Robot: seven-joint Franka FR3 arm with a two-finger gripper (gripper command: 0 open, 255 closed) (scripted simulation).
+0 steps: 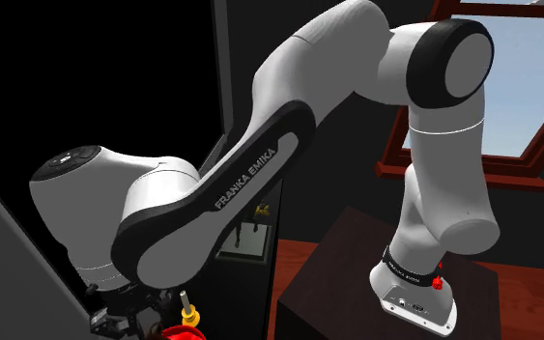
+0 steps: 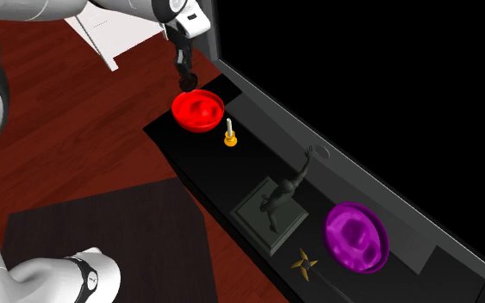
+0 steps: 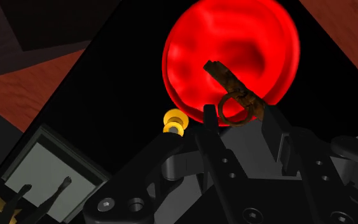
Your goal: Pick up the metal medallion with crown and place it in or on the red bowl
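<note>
- The Franka arm's black gripper (image 3: pixel 236 122) is clasping the rust-brown metal medallion (image 3: pixel 233 89) between its two fingers, which are standing apart by no more than the piece's own width. In the second exterior view, the gripper (image 2: pixel 185 76) is hanging right over the red bowl (image 2: pixel 199 112).
- The medallion is riding in the air at the fingertips, with the bowl (image 3: pixel 228 54) sitting beneath it on the black counter (image 2: pixel 199 176). A release from here is likely to land it inside.
- The piece is looking small, rigid and light, a hard metal casting unlikely to bend or break. Its narrow, smooth edges may be prone to slipping. The fingers are taking it low, around the ring at the end nearest the hand.
- Its long axis is running from that ring outward along a crooked bar, pointing away from the hand and slanting across the bowl's face.
- A yellow candlestick (image 2: pixel 229 133) is standing just beside the bowl. A dark statuette (image 2: pixel 279 202) and a purple bowl (image 2: pixel 355 237) are sitting farther along the counter, well apart from the drop.
</note>
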